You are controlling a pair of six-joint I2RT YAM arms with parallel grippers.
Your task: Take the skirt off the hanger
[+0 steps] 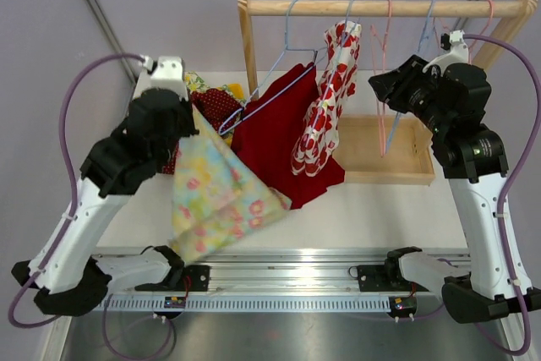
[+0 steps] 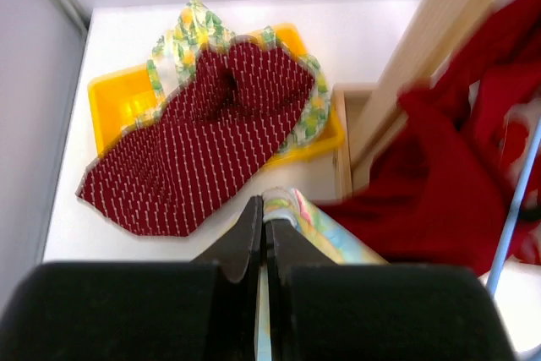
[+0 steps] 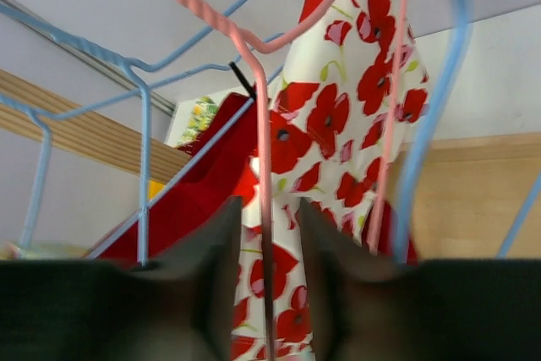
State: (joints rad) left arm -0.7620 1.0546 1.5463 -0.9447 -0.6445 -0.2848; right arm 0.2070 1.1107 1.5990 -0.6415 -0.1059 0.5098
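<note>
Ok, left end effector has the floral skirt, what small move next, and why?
Probably draw the left end effector leftward, toward the yellow bin. It is shut on the floral skirt, whose top edge lies close to the low end of the tilted blue hanger; whether it is free there I cannot tell.

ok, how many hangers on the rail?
5, left to right: blue hanger with red skirt, blue-grey hanger with poppy-print skirt, bare pink hanger, bare blue hanger, pink hook beside right arm. Others may hide there.
</note>
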